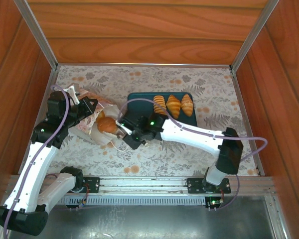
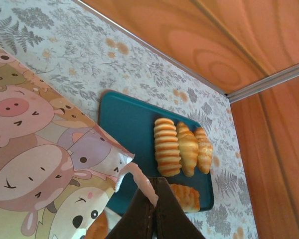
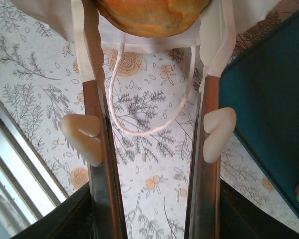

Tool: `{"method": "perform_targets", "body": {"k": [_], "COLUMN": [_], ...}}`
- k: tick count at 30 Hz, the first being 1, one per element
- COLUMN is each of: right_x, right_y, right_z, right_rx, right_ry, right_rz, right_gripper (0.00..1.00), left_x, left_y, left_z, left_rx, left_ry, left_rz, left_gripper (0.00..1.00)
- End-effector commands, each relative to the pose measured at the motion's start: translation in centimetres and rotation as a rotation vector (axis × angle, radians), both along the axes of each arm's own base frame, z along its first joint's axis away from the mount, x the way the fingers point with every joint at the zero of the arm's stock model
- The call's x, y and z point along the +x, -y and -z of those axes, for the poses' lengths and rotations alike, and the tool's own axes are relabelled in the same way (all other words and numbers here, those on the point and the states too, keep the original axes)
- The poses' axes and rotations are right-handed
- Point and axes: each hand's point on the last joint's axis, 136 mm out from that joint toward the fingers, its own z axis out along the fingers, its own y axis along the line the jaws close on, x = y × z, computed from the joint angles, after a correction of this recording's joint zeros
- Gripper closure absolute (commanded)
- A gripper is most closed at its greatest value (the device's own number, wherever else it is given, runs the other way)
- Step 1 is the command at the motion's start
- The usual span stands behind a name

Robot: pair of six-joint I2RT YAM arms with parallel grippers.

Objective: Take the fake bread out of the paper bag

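The paper bag (image 1: 92, 130) lies tilted on the left of the table, and its side shows cartoon animals (image 2: 40, 159). My left gripper (image 1: 87, 107) (image 2: 154, 195) is shut on a pinkish strip at the bag's upper edge. A round golden-brown bun (image 1: 107, 124) (image 3: 152, 12) sits in the bag's mouth. My right gripper (image 1: 121, 131) (image 3: 148, 30) is about half open, its fingertips on either side of the bun; whether they touch it is unclear. A white cord handle (image 3: 149, 117) loops on the table between the fingers. Three pastries (image 1: 173, 105) lie on a teal tray (image 1: 139, 102), and a fourth (image 2: 185, 196) shows in the left wrist view.
The teal tray (image 2: 124, 119) (image 3: 269, 99) sits just right of the bag, close to my right gripper. Wooden walls (image 1: 139, 30) enclose the floral-patterned table (image 1: 154, 154) on three sides. A metal rail (image 1: 139, 185) runs along the near edge.
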Motion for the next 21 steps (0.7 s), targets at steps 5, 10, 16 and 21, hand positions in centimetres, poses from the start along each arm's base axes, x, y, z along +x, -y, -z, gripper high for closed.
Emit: {"method": "perform_targets", "body": {"k": [5,10,16,21], "right_x": [0.1,0.5,1.8,2.4], "right_y": [3.2,6.8,12.9,17.6], "right_z": [-2.7,-4.5,-7.0,-7.9], "right_rx": [0.061,0.052,0.038,0.059], "right_ry": [0.051,0.126,0.279,0.303], "right_rz": [0.08,0.153,0.328,0.496], "right_gripper": [0.45,0.45,0.46,0.46], "left_x": [0.4,0.4,0.4,0.3], "left_y": [-0.5,-0.9,-1.2,-1.2], "left_z": [-1.9,-1.8,-1.8,-1.8], "left_rx": [-0.013,-0.012,-0.013,-0.014], "left_ry": [0.048,0.053,0.058,0.059], "left_rz": [-0.034,-0.057,-0.076,-0.078], "left_gripper": [1.0,1.0,1.0,1.0]}}
